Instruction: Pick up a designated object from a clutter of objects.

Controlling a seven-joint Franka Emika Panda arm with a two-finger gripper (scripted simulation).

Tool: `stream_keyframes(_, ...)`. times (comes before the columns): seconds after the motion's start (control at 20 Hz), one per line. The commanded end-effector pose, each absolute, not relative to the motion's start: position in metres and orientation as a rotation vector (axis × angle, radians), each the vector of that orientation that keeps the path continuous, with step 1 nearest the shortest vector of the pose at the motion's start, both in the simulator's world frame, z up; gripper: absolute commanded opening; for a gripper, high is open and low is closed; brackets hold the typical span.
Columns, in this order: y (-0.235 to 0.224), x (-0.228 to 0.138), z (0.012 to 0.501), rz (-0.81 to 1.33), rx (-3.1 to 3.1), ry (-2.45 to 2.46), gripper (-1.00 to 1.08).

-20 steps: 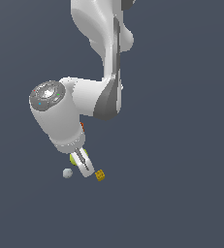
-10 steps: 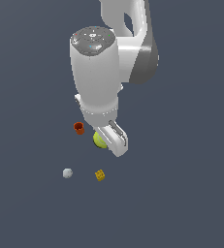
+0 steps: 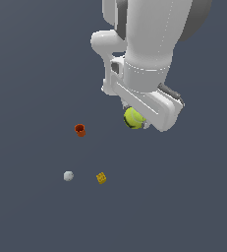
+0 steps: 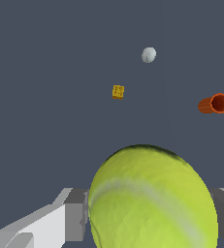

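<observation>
The yellow-green tennis ball (image 3: 133,118) is held in my gripper (image 3: 135,119), lifted well above the floor; in the wrist view the ball (image 4: 152,198) fills the space between my two fingers (image 4: 72,220). The gripper is shut on the ball. The rest of the clutter lies on the floor below: a small red-orange cup (image 3: 80,130) (image 4: 214,103), a small grey ball (image 3: 69,175) (image 4: 149,54) and a tiny yellow cube (image 3: 101,177) (image 4: 118,91). Most of the ball is visible below the hand in the exterior view.
The arm's white body (image 3: 144,44) fills the upper right of the exterior view. The floor (image 3: 31,88) is a plain dark blue-grey surface with no visible edges.
The arm has risen with the tennis ball in the gripper and moved toward the exterior view's right. The cup, grey ball and cube stay on the floor.
</observation>
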State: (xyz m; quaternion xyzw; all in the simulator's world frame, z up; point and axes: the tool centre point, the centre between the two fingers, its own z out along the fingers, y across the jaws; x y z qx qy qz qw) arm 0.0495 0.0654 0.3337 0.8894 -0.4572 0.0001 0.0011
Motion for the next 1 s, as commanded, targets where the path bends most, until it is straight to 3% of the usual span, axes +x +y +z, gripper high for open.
stream_keyframes(0.0,0.089,0.043,0.355,0.002,2.792,-1.436,-1.00)
stream_keyframes(0.5,0.166,0.024,0.424,0.001,2.793,-1.437,-1.00)
stream_keyframes(0.95,0.188,0.021,0.443,0.000,2.794,-1.437,-1.00)
